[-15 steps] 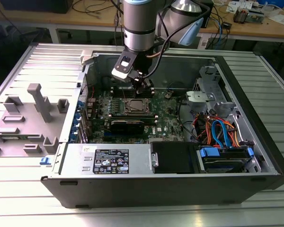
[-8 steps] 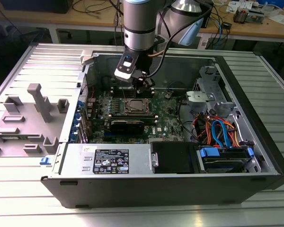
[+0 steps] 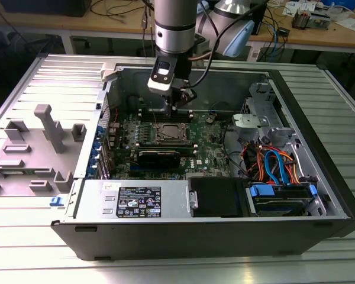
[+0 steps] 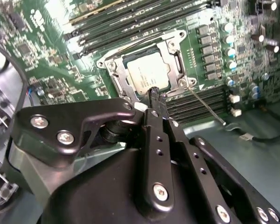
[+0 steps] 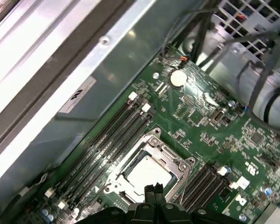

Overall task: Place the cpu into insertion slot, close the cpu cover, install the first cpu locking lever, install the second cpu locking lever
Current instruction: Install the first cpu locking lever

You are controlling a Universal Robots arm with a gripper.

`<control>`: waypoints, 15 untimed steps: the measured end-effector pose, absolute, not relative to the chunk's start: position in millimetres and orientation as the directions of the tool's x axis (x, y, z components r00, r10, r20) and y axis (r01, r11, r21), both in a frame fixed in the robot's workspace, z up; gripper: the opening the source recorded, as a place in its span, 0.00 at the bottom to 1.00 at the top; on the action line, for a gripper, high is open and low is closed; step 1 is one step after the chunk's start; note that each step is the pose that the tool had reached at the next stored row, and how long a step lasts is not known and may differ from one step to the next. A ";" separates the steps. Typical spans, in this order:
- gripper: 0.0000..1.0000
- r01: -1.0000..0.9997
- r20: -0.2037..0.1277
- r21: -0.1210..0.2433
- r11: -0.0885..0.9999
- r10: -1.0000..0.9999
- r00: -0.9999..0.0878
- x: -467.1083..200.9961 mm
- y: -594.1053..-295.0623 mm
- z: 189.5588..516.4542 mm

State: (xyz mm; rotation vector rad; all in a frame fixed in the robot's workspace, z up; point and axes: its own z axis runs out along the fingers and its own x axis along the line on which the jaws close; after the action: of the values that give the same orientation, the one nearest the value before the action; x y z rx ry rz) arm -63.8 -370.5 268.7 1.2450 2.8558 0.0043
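Pincer [image 4: 156, 92], closed and empty, hovers above one cpu [image 4: 148, 74] framed by one cpu cover [image 4: 173, 47].

Arm [image 3: 174, 23] upright — hand [image 4: 156, 94] pointing down, fingers [image 5: 150, 190] pressed together.

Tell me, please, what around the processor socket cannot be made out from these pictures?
1. First wrist view: the black hand covers one edge of the square socket with a grey metal rim.
2. Second wrist view: the hand hides the socket corner nearest it.
3. Exterior view: the flat square silver-topped chip is too small to tell how the thin silver-grey metal frame plate sits over it.
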 end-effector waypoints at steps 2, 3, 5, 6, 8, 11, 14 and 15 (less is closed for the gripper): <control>0.11 0.701 -0.023 0.013 0.713 0.701 -0.713 -63.8 -370.5 268.7; 0.11 0.679 -0.023 0.013 0.734 0.679 -0.734 -63.8 -370.5 268.7; 0.11 0.635 -0.023 0.013 0.773 0.635 -0.772 -63.8 -370.5 268.7; 0.11 0.618 -0.023 0.013 0.786 0.619 -0.785 -63.8 -370.5 268.6; 0.11 0.578 -0.023 0.013 0.816 0.578 -0.816 -63.8 -370.5 268.6; 0.11 0.526 -0.023 0.013 0.850 0.526 -0.850 -63.8 -370.5 268.4; 0.11 0.465 -0.023 0.013 0.885 0.465 -0.885 -63.8 -370.5 268.3; 0.11 0.451 -0.023 0.013 0.893 0.451 -0.892 -63.8 -370.5 268.3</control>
State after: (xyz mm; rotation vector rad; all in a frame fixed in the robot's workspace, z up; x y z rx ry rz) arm -63.8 -370.5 268.3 0.7220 3.0314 0.0115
